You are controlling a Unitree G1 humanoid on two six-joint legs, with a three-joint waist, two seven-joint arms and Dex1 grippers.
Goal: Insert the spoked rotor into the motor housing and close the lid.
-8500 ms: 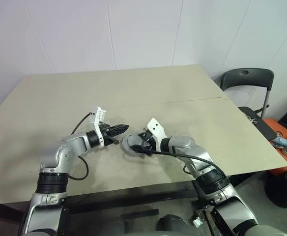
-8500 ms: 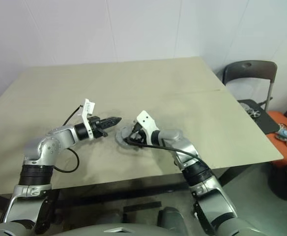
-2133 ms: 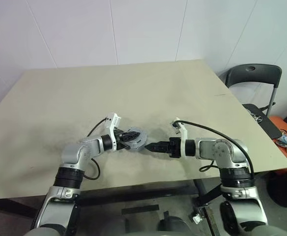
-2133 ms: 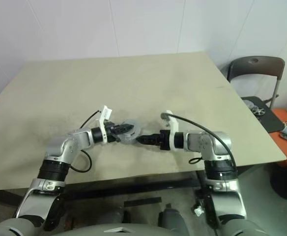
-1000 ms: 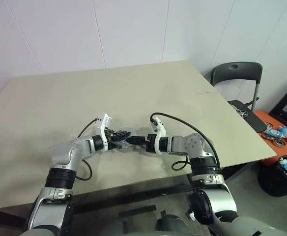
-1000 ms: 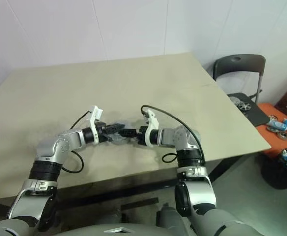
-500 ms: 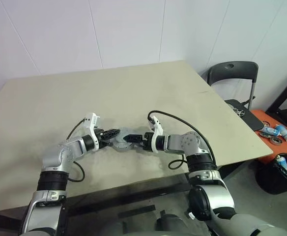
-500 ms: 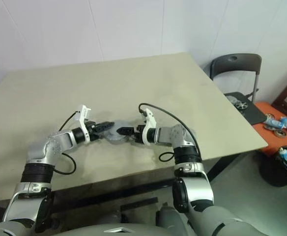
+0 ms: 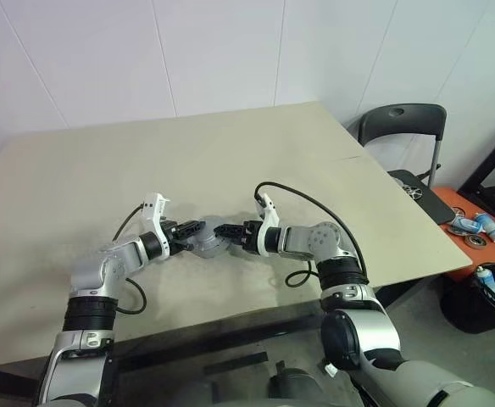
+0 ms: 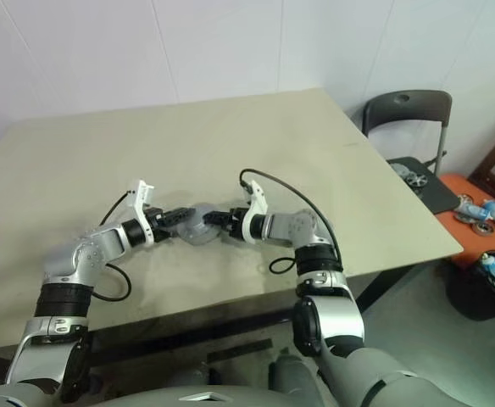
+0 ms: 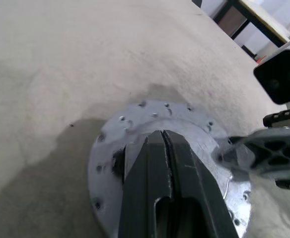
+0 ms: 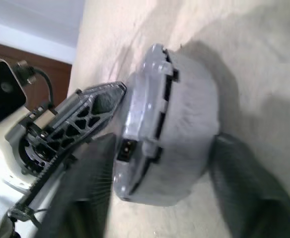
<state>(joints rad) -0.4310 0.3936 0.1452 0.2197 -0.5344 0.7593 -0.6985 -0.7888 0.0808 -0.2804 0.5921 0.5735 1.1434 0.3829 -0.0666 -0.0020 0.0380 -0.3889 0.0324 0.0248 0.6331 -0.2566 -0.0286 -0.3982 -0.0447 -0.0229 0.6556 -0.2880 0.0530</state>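
- Lid-closing step, judged from the layout; the lid (image 11: 135,119) already lies on top of the motor housing (image 12: 189,124), and the stack rests on the table (image 9: 315,170) near its front edge, between the two arms
- Spoked rotor judged to be inside the housing under the lid; that is an inference from the lid being on, nothing more
- Left gripper (image 11: 161,134) is closed with nothing between its fingers; the tips press together and sit on the lid's upper face near its middle, so it looks like a push-down or hold-down rather than a grasp
- Right gripper (image 9: 229,231) comes in low from the opposite side; its jaws stand apart with the housing's side wall between them; whether the pads actually touch the wall is not clear from the wrist view
- Seam between lid and housing shows in the right wrist view; the lid's rim looks close to seated but cannot be called fully flush all round
- Next move, as a judgement: the right gripper needs a firm hold on the housing wall so the stack does not slide; the left tip then needs to press straight down, near the lid's centre, not at one edge
- Risk, as a judgement: an off-centre push tips the lid or skates the whole stack across the smooth table; a squeeze that catches the lid's rim instead of the housing could lift it off again
- Chair (image 9: 400,127) stands past the table's right corner, well apart from the work
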